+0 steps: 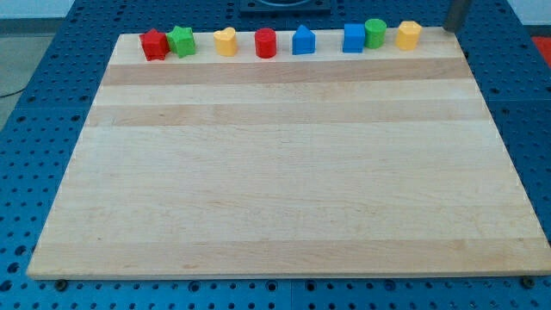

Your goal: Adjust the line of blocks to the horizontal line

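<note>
- We see eight blocks strung in a row along the top edge of the wooden board (284,172), which lies on a blue perforated table (52,77).
- Taking the red cylinder (265,43) as our landmark, it stands a little left of the row's middle.
- Just to its left stands a yellow heart-shaped block (225,41), with a small gap between them.
- Further left of the cylinder, a green star-shaped block (182,40) and a red block (155,45) of irregular shape touch each other at the row's left end.
- Just right of the cylinder stands a blue house-shaped block (303,40).
- Further right come a blue cube (354,39) and a green cylinder (375,34), these two touching.
- A yellow block (408,35) ends the row, farthest right of the red cylinder, sitting slightly higher than it in the view, as does the green cylinder.
- Our tip (451,27) shows as a dark rod at the view's top right, beyond the yellow block, touching no block; it has no claw, so it holds nothing.
</note>
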Tool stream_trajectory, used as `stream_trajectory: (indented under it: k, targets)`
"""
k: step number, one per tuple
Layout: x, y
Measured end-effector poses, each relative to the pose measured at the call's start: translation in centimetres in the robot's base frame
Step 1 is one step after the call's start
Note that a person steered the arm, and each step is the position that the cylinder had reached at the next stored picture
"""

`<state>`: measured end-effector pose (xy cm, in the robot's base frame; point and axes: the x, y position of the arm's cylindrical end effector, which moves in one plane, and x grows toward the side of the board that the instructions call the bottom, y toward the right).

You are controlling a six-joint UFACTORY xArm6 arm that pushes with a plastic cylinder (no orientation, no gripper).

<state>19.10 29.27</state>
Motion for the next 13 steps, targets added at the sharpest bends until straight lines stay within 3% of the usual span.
stream_trajectory:
  k: [4, 6, 13]
  targets:
    - [0.0, -3.3]
    - [0.1, -13.4]
    - [0.0, -20.3]
